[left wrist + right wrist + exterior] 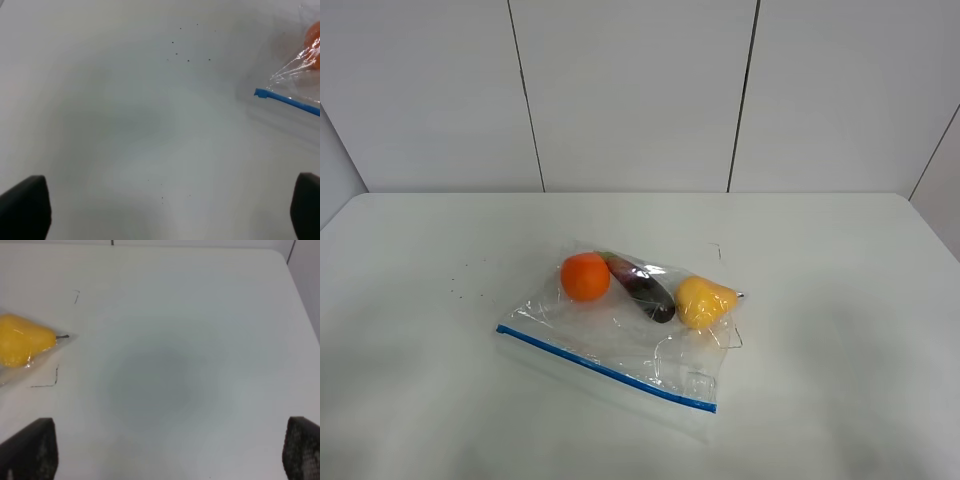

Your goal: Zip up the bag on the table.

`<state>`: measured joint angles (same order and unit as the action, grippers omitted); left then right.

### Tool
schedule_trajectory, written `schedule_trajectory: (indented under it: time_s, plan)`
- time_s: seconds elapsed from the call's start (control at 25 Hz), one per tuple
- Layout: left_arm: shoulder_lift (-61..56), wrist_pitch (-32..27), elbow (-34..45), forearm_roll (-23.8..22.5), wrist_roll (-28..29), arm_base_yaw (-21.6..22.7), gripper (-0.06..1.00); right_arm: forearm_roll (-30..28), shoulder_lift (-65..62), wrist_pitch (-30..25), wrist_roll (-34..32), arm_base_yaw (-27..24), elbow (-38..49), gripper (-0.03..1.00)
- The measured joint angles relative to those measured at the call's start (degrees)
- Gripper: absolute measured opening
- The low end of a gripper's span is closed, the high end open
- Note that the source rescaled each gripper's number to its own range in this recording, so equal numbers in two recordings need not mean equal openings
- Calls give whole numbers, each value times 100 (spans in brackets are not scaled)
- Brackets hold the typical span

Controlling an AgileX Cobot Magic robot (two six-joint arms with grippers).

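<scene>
The clear crinkly bag (620,335) lies flat in the middle of the white table (820,300). Its blue zipper strip (605,368) runs along the near edge. Inside are an orange (585,276), a dark purple eggplant (648,290) and a yellow pear (703,300). Neither gripper shows in the exterior high view. My left gripper (165,210) is open above bare table, apart from the bag's left end (285,100). My right gripper (165,450) is open above bare table, apart from the pear (22,345). I cannot tell whether the zip is sealed.
Grey wall panels (630,90) stand behind the table's back edge. The table's right corner (280,255) shows in the right wrist view. Tiny dark specks (188,60) lie left of the bag. Thin dark marks (50,382) lie beside the pear.
</scene>
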<state>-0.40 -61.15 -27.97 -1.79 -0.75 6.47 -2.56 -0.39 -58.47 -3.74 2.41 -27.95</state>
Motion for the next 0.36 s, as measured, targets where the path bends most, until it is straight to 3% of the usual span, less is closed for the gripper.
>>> schedule_trajectory:
  time_s: [0.36]
  plan:
    - [0,0,0,0,0,0,100,0,0,0,0,0,0,100]
